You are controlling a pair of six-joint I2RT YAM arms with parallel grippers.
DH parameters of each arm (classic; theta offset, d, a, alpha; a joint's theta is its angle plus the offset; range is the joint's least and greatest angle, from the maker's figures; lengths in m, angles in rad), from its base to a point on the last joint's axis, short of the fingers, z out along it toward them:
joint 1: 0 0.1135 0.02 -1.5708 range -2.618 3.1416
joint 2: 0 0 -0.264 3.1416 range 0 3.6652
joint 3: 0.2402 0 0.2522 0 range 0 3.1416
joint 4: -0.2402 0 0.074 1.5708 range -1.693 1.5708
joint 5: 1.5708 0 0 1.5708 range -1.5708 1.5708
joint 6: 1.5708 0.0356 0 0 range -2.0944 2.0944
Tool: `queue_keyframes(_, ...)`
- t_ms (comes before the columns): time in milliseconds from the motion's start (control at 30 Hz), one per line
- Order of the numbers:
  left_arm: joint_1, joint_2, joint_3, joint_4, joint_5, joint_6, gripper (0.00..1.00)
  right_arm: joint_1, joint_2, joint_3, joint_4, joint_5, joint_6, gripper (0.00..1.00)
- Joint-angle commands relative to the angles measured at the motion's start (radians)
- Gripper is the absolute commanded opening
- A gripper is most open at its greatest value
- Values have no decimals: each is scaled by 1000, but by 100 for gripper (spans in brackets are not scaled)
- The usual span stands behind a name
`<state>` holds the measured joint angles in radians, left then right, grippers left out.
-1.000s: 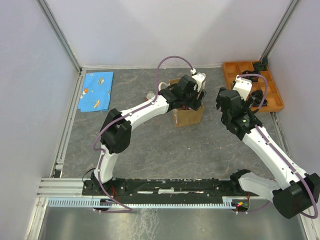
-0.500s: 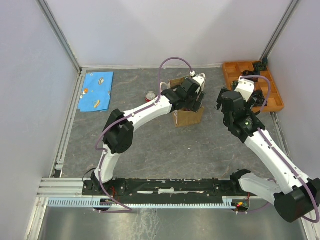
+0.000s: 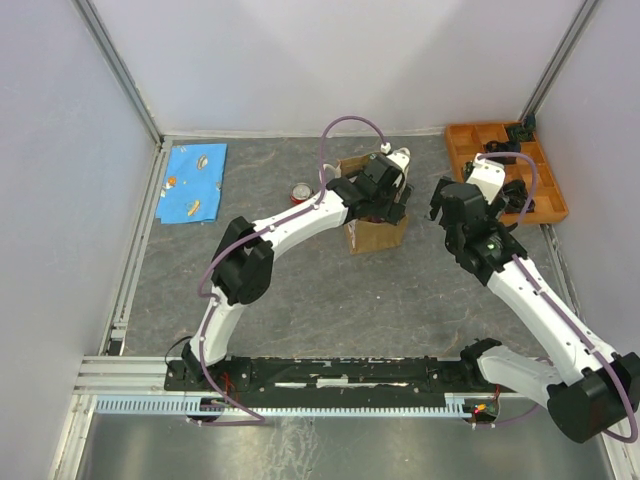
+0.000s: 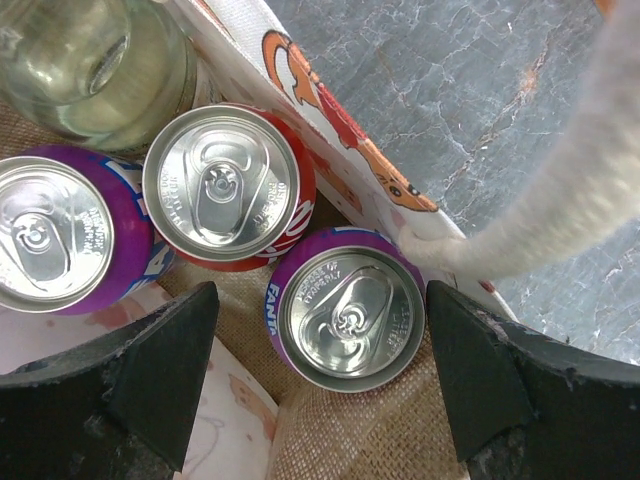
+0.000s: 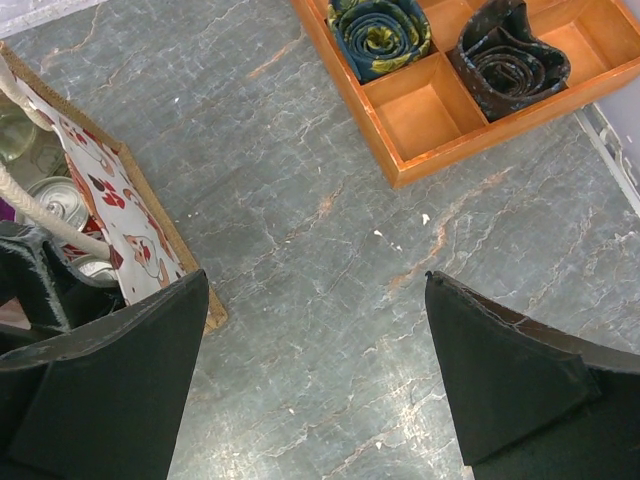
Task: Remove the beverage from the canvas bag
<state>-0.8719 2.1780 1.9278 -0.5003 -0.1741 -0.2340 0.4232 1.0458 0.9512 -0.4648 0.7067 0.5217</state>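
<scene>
**Item 1. Canvas bag** [image 3: 378,232]: upright at mid-table with its mouth open and your left arm reaching over it. Your left wrist view shows its cartoon-printed lining [image 4: 335,135] and one cream handle [image 4: 560,200].

**Item 2. Bag contents**, all upright:
- purple Fanta can [image 4: 350,320], against the printed wall
- red can [image 4: 225,185], pressed against the Fanta can
- second purple can [image 4: 60,235], beside the red one
- clear glass bottle [image 4: 90,50], beyond both

**Item 3. Left gripper** [image 4: 320,300]: over the open bag, fingers spread wide, one on each side of the Fanta can and neither touching it. The tips are inside the mouth.

**Item 4. Right gripper** [image 5: 312,300]: fingers spread wide with nothing between them, above bare grey table [image 5: 300,200] between the bag and the tray.

**Item 5. Orange compartment tray** [image 5: 420,115]: far right corner. It holds a blue-green rolled cloth [image 5: 380,25] and a dark rolled cloth [image 5: 510,45] in separate compartments.

**Item 6. Loose can** [image 3: 300,192]: standing on the table just left of the bag.

**Item 7. Blue printed cloth** [image 3: 195,182]: flat at the far left, well apart from the bag.
</scene>
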Motion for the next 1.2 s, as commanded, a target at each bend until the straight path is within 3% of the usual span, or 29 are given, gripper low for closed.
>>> queue_keyframes(0,-12,39,31,-30,44,-24,91,-2,8,17,37,-15,14,97)
queue_keyframes(233,-13,-1,18,29,76,-15,91,-1,16,19,36,-27,20,97)
queue_keyframes(400,-13,62,90,-38,85,-9,91,-2,20,28,36,-25,19,97)
queue_keyframes(700,-13,78,39,-68,97,0,87,-3,22,37,31,-19,14,97)
queue_keyframes(1067,-13,74,-44,-86,106,10,77,-1,38,41,38,-28,20,97)
queue_keyframes(1167,-13,81,-50,-97,106,19,66,-2,36,36,38,-25,25,97)
